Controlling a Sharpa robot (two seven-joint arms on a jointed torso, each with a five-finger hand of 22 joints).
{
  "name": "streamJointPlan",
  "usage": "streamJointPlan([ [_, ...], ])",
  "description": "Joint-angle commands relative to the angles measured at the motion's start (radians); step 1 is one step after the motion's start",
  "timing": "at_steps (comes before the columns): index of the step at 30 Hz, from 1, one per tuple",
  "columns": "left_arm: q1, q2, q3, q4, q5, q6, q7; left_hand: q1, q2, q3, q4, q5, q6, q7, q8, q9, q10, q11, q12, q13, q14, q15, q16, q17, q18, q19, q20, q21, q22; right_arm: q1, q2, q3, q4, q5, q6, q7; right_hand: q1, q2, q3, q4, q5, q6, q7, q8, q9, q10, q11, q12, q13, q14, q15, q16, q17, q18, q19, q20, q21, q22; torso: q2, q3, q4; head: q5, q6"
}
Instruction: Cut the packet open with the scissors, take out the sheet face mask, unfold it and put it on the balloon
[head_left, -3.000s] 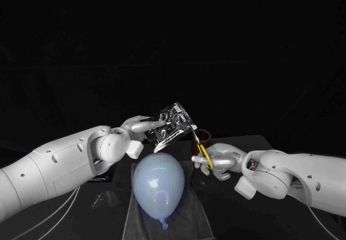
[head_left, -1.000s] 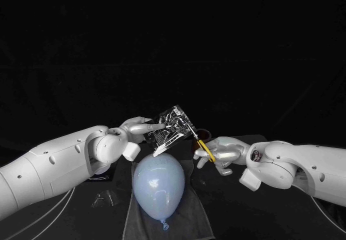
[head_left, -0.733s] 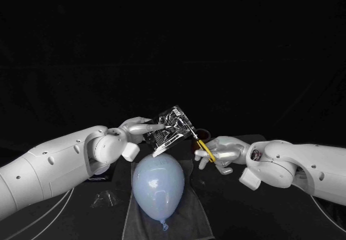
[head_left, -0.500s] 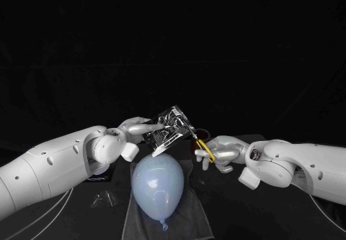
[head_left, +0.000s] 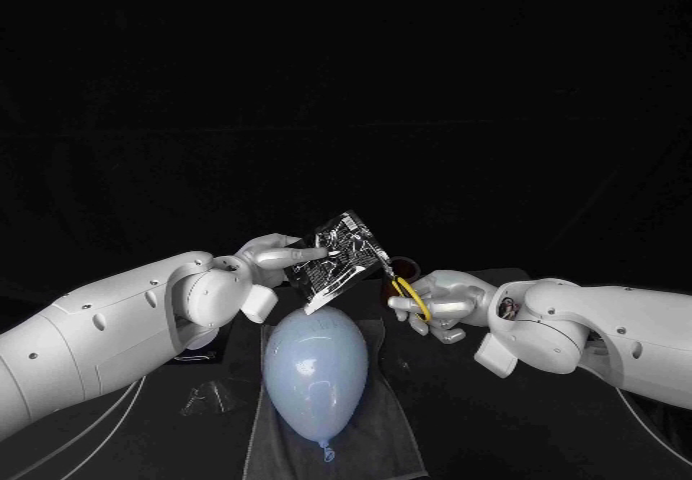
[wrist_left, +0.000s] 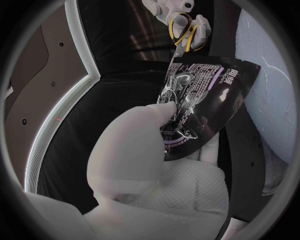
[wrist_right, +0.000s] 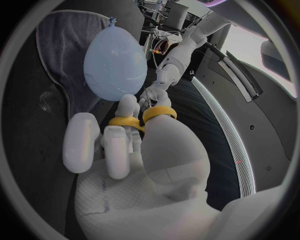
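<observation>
At mid-frame above the pale blue balloon (head_left: 315, 372), the left hand (head_left: 268, 260) pinches the glossy black foil packet (head_left: 340, 258); the right hand (head_left: 441, 304) grips yellow-handled scissors (head_left: 397, 284). Snip near the edge, packet taut.

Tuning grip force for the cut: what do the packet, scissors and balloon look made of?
The packet looks like glossy foil or plastic film, dark with print; it shows bright glints and creases. The scissors have yellow handle loops, likely plastic; the thin blade looks metal, unconfirmed. The balloon is pale blue, smooth and taut with a soft sheen and knotted neck, probably latex.
</observation>
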Motion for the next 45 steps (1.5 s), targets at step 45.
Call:
streamJointPlan([
  [45, -0.001, -0.008, 0.0, 0.009, -0.092, 0.082, 0.011, -0.002, 0.014, 0.002, -0.007, 0.005, 0.01, -0.001, 0.008, 0.059, 0.009, -0.004, 0.004, 0.001, 0.006, -0.004, 0.0, 0.002, 0.015, 0.006, -0.001, 0.006, -0.001, 0.02, -0.007, 0.002, -0.018, 0.026, 0.12, -0.014, -0.014, -0.039, -0.015, 0.006, -0.001, -0.127, 0.14, -0.286, -0.204, -0.265, 0.112, -0.42, -0.477, 0.036, 0.128, -0.041, 0.041, 0.023, -0.078, 0.111, -0.15, 0.03, 0.0, 0.0001, -0.0005, -0.001, 0.003],
])
